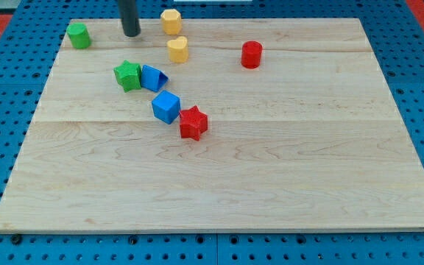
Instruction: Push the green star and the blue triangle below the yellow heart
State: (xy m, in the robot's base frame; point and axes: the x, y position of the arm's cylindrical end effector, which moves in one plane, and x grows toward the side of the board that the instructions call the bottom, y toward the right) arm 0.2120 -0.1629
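The green star [127, 75] lies at the view's upper left of the board, touching the blue triangle [154, 77] on its right. The yellow heart [177, 49] sits above and to the right of the triangle. My tip [131, 33] is near the view's top, above the green star and left of the yellow heart, touching no block.
A yellow hexagon [171, 20] lies at the top edge above the heart. A green cylinder [79, 35] is at the top left corner. A red cylinder [251, 54] is right of the heart. A blue cube [166, 107] and red star [193, 123] lie below the triangle.
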